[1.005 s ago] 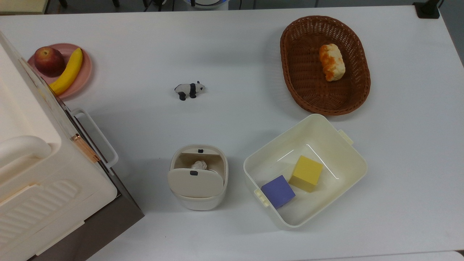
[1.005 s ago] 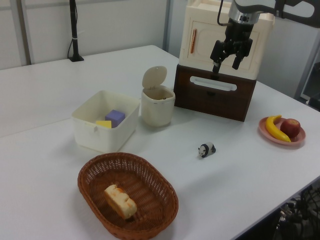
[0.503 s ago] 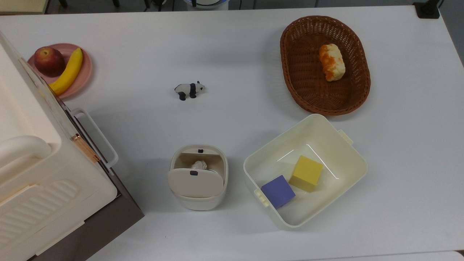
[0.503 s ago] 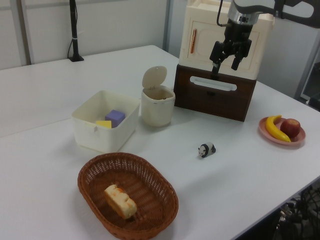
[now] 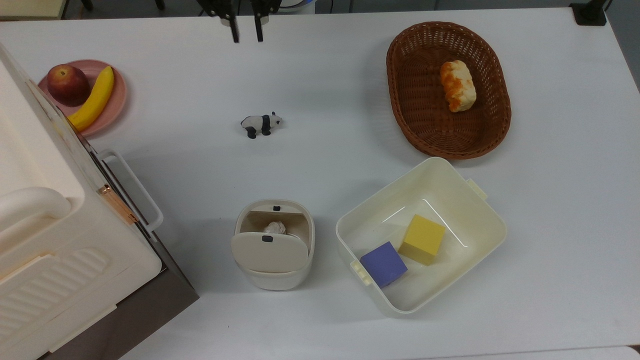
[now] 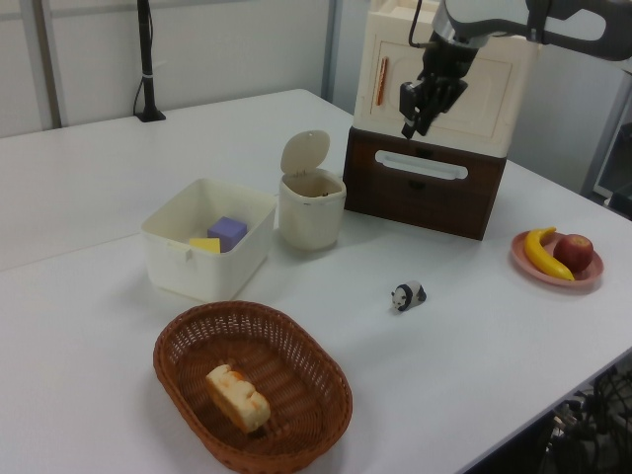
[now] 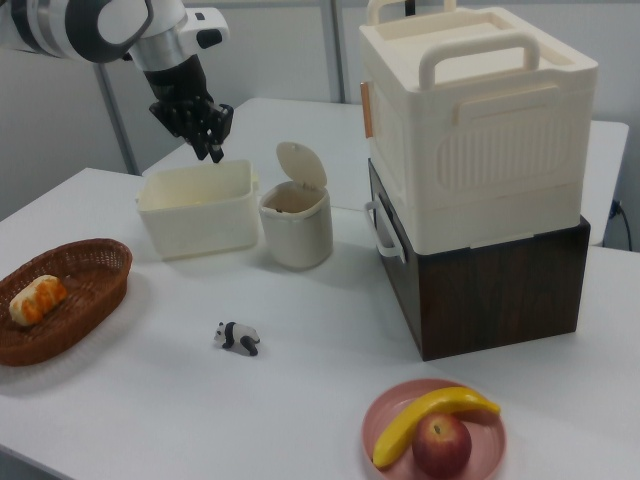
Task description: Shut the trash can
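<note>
The claw hangs high over the counter with its 2 fingers parted and nothing between them. In the top view, the trash can stands well below the claw, past the small panda figure, with the block tub just beside it. Its flat hinged lid stands upright on the side farthest from the claw, so closing likely means reaching past and pushing it down. The can is smooth cream plastic, a rounded square, with crumpled paper inside.

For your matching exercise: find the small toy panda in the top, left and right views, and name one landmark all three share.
Top view: the toy panda lies centre-left, above the trash can.
Left view: panda right of centre, before the trash can.
Right view: panda lower left-centre, below the trash can.
Shared landmark: the trash can, lid up.
</note>
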Available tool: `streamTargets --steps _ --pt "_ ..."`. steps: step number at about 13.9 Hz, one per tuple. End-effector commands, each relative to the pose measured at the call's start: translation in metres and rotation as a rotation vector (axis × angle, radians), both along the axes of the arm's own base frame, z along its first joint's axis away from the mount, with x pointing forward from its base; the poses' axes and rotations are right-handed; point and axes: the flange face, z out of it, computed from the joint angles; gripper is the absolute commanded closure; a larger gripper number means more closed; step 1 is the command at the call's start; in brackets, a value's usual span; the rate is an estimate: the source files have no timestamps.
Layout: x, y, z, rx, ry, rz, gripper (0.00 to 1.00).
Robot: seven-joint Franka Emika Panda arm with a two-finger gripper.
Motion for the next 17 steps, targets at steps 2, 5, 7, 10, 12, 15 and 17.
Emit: streamTargets --steps 2,5,7,10,12,15,17 --pt "0.01 0.003 0.004 0.079 -0.092 -0.03 1.0" --pt "0.038 0.004 0.0 0.096 -0.197 -0.043 1.0" --pt "0.059 0.003 -0.005 0.092 -0.244 -0.049 1.0" --pt "0.088 0.002 -0.012 0.083 -0.325 -0.058 1.0" --pt "0.1 -0.001 -0.021 0.078 -0.362 -0.067 1.0" --pt "0.121 -0.006 -0.036 0.067 -0.461 -0.083 1.0" --pt "0.142 -0.008 -0.051 0.056 -0.517 -0.089 1.0"
